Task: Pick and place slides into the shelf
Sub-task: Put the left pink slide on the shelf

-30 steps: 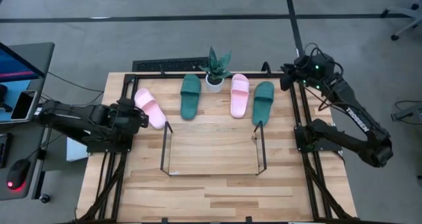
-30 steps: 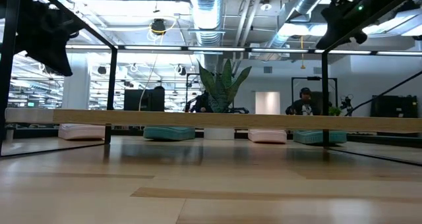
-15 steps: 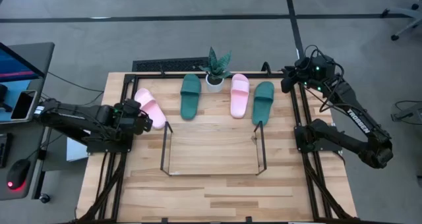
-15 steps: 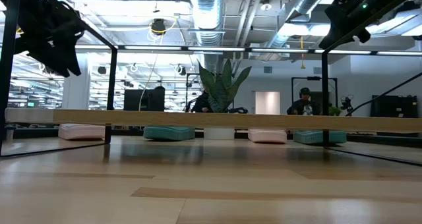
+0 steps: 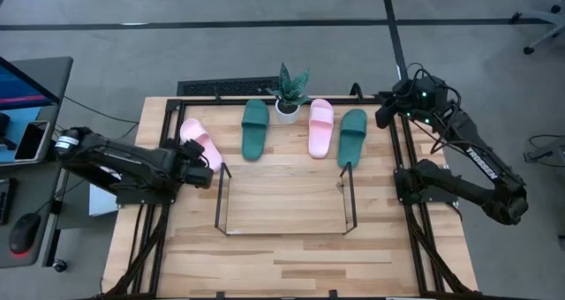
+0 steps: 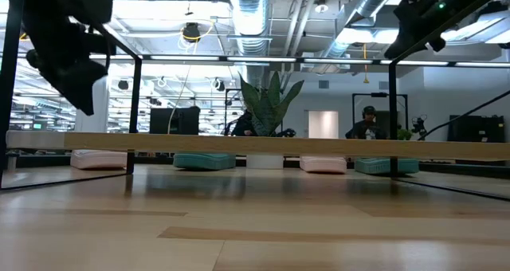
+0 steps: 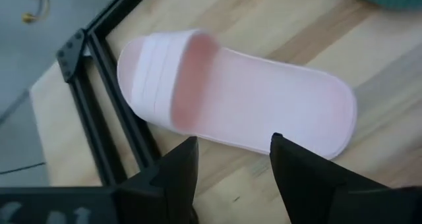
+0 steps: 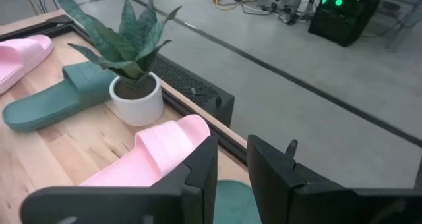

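Four slides lie sole-down along the table's far side: a pale pink one [image 5: 201, 143], a dark green one [image 5: 255, 128], a second pink one [image 5: 320, 127] and a second green one [image 5: 352, 137]. The black wire shelf [image 5: 218, 198] stands mid-table, holding nothing. My left gripper [image 5: 205, 166] hovers open just beside the left pink slide [image 7: 237, 99], its fingers [image 7: 178, 174] short of the slide's long edge. My right gripper [image 5: 385, 113] waits high over the far right corner. Its fingers [image 8: 201, 174] stand a narrow gap apart with nothing between them.
A small potted plant [image 5: 289, 95] stands between the two middle slides. A black metal frame [image 5: 399, 150] edges the table. A monitor and phone [image 5: 31, 139] sit off the table's left. A person [image 6: 368, 123] sits in the room beyond. Bare wood lies near the front edge.
My left gripper has moved toward the table's right and a little nearer, coming alongside the left pink slide. In the low view its fingers have spread apart, so it has opened. The slides have stayed put.
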You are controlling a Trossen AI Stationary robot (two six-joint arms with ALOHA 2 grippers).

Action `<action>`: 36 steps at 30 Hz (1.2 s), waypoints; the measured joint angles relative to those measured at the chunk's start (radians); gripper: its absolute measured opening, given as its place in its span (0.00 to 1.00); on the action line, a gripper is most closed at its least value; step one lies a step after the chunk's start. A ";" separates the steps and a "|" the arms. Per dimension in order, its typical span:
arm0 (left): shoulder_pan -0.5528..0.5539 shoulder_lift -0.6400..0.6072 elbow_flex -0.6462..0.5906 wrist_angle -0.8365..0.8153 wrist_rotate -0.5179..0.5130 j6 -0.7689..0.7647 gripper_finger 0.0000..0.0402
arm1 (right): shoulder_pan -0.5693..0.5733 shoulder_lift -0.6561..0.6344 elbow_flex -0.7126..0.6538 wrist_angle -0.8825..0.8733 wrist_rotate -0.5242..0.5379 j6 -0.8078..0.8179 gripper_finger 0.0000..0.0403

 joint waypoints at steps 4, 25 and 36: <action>-0.026 0.057 0.000 0.003 0.026 0.065 0.44 | -0.001 -0.026 0.000 0.000 0.003 -0.004 0.19; -0.020 -0.348 -0.001 0.032 0.313 0.230 0.44 | -0.001 -0.116 0.000 -0.024 0.002 -0.103 0.19; 0.026 -0.272 -0.001 0.070 0.254 0.332 0.44 | -0.001 -0.116 0.000 -0.047 0.002 -0.101 0.19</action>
